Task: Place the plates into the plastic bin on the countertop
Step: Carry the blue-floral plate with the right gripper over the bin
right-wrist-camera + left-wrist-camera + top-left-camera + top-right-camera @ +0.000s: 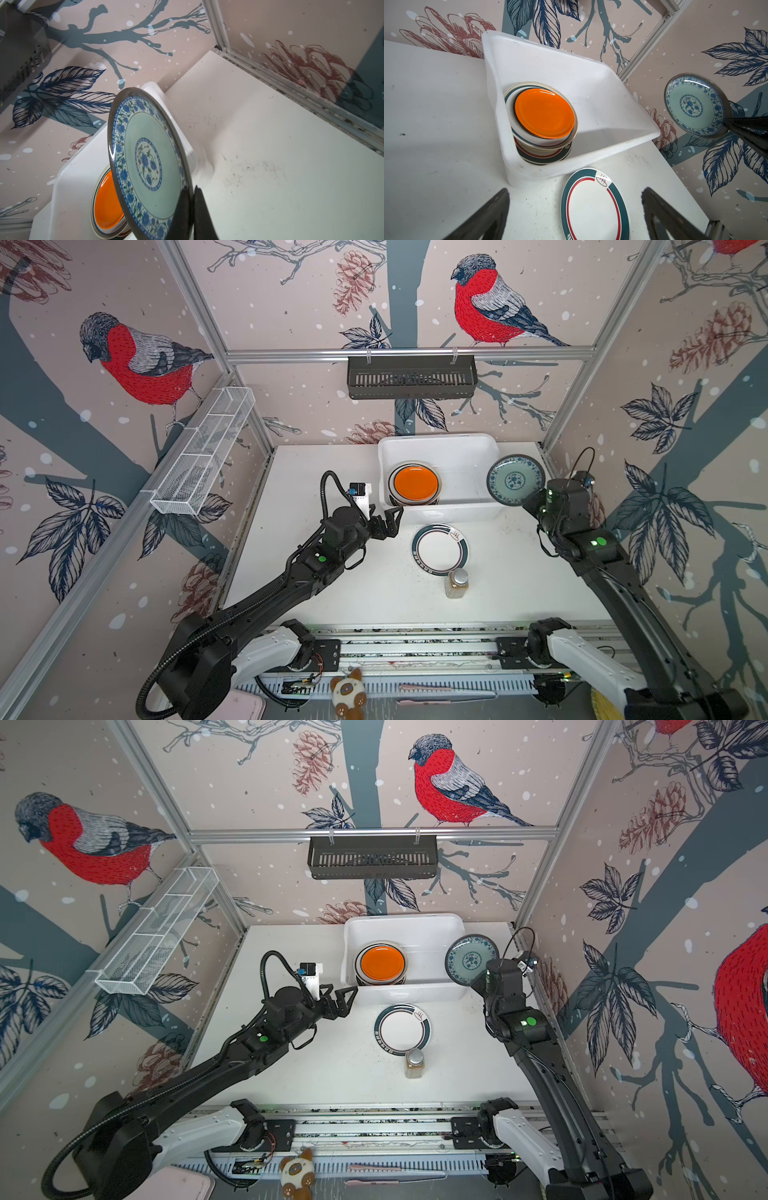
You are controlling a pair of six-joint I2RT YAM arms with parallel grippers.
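Orange plate (416, 484) largely hides the stack (542, 155) beneath; right end effector (191, 190) pinches the patterned plate (515, 480), left end effector (388, 518) spread.

Right end effector (528, 498) grips the blue-green plate (515, 480), tilted at the right end of the plastic bin (436, 443); left end effector (392, 519) gapes beside it, orange plate (416, 484) stacked inside.

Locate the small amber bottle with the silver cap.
In both top views the small amber bottle stands upright on the flat white countertop, right of centre, just nearer the robot than the round white teal-rimmed plate.
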